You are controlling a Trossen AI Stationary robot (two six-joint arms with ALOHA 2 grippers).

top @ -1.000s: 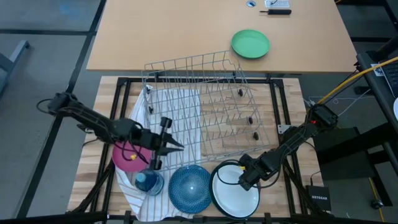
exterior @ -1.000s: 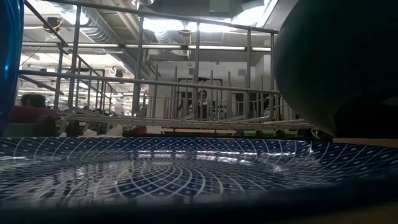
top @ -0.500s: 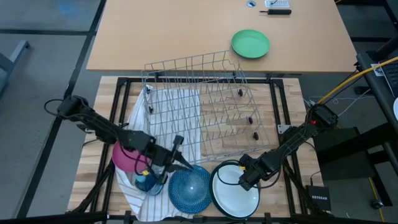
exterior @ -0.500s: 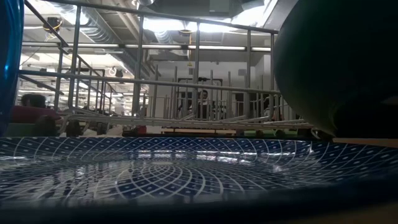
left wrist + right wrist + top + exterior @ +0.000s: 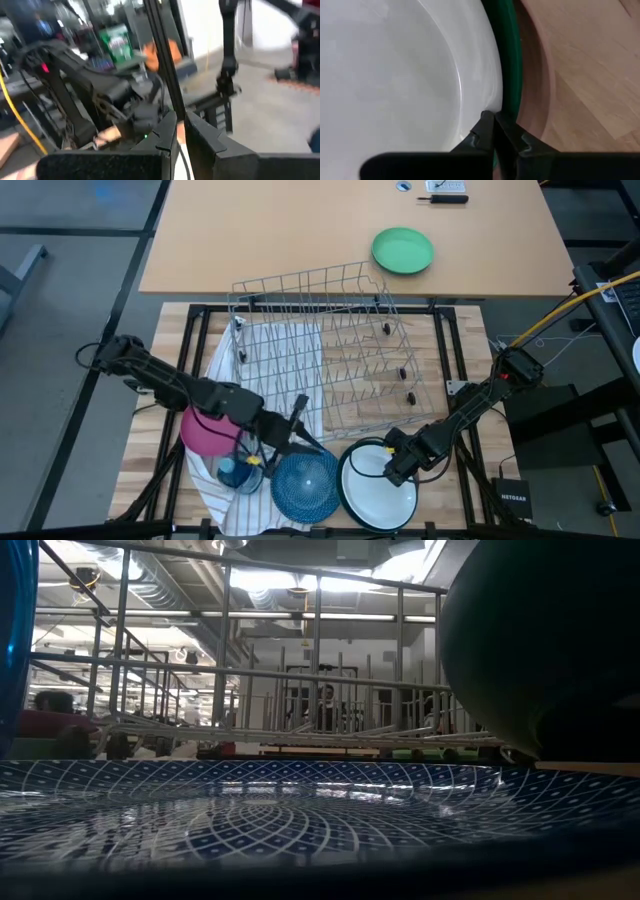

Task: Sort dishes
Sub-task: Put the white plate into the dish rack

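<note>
Two end effectors are at work near the front of the worktop [image 5: 150, 470]. The right end effector [image 5: 390, 471] is fully closed on the rim of the white plate with the dark green back [image 5: 375, 498]; the right wrist view shows its fingertips [image 5: 483, 131] pinching the edge where white meets green. The left end effector [image 5: 312, 442] hangs at the far edge of the speckled blue plate [image 5: 305, 485], between it and the wire rack [image 5: 320, 350]. Its fingers [image 5: 167, 131] are nearly together with a thin gap showing, and whether they hold anything cannot be told. The magenta plate [image 5: 205, 432] lies under the left arm on the striped cloth [image 5: 215, 490], with the small blue container [image 5: 235, 472] just beside it.

The step in hand looks like bringing the left arm down to the blue plate. To do it well, the right arm should raise the rim slowly so the thin pinch does not slip, tilt the plate upright before it reaches the wires, and aim for a free slot. The right arm should stay clear of that path, since both work close together beside the blue plate.
</note>
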